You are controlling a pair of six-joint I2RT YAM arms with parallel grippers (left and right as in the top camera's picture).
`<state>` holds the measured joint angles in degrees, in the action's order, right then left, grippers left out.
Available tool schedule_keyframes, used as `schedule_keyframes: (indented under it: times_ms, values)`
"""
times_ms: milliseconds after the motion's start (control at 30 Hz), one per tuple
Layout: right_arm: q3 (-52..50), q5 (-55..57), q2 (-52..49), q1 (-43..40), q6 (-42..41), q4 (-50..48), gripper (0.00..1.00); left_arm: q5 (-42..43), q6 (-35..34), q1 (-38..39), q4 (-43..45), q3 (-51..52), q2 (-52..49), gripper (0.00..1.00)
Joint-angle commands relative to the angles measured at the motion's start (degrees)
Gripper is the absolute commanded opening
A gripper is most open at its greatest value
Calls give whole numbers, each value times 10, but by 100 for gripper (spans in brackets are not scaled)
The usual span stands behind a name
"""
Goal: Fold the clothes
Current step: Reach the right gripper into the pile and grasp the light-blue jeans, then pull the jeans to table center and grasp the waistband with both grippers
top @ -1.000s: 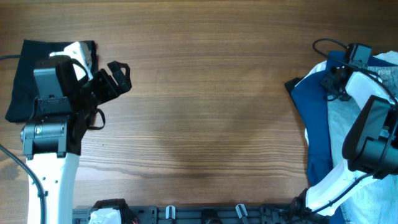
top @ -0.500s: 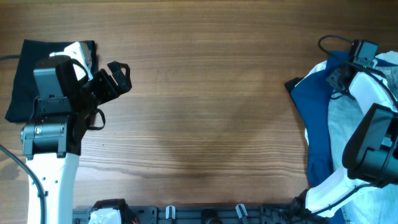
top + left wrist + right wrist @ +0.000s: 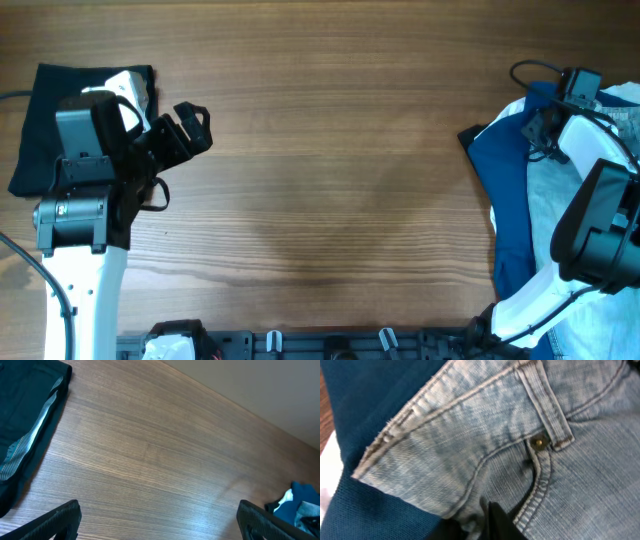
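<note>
The light-blue denim jeans [image 3: 485, 435] fill the right wrist view, waistband and a riveted pocket showing, on a navy garment [image 3: 365, 400]. My right gripper [image 3: 492, 520] is shut on a fold of the denim at the pocket edge. In the overhead view it sits [image 3: 543, 125] at the far end of the clothes pile: navy [image 3: 505, 190], jeans [image 3: 548, 185], white [image 3: 528, 300]. A black garment [image 3: 45, 115] lies folded at the far left and also shows in the left wrist view [image 3: 22, 420]. My left gripper [image 3: 190, 122] is open and empty just right of it, over bare wood [image 3: 162, 527].
The wooden table [image 3: 330, 170] spreads between the two arms. A white part of my left arm is over the black garment. A black rail with clips [image 3: 330, 345] runs along the front edge. The clothes pile shows small at the far right of the left wrist view [image 3: 300, 505].
My right gripper has shifted slightly to the right and back over the pile, still on the denim. The left arm has not moved.
</note>
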<state>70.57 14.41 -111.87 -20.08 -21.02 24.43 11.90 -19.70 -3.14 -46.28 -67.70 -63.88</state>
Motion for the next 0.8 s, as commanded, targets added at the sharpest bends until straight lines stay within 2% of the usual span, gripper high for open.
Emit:
schedule_keyframes:
  times_ms: [0, 133, 233, 267, 333, 467, 500, 600, 633, 700, 733, 767]
  values:
    - [5, 12, 8, -7, 0, -2, 4, 8, -5, -4, 1, -12, 1, 100]
    - [21, -15, 114, -6, 49, 1, 4, 7, -5, -4, 1, -12, 1, 100]
    - [43, -144, 231, -4, 110, 1, 4, 7, -5, -4, 2, -12, 1, 99]
    - [49, -221, 287, 5, 120, 0, 4, 7, -5, -4, 5, -12, 1, 99]
    - [49, -277, 357, 46, 119, 6, 4, 7, -5, -4, 13, -12, 2, 98]
    - [49, -278, 420, 216, 120, 35, 4, 7, -5, -4, 27, -12, 15, 97]
    - [49, -278, 417, 308, 119, 43, 4, 4, -5, -4, 37, -12, 28, 99]
    - [49, -274, 376, 466, 116, 43, 4, -22, -4, -4, 57, -12, 61, 100]
    - [49, -273, 353, 525, 118, 41, 14, -34, -4, -4, 64, -12, 77, 100]
    - [49, -240, 321, 596, 132, 44, 58, -48, -2, -4, 72, -12, 99, 100]
    - [49, -182, 302, 635, 150, 51, 77, -54, 0, -4, 77, -12, 114, 100]
    - [49, -139, 295, 649, 146, 56, 82, -56, 2, -4, 79, -12, 124, 100]
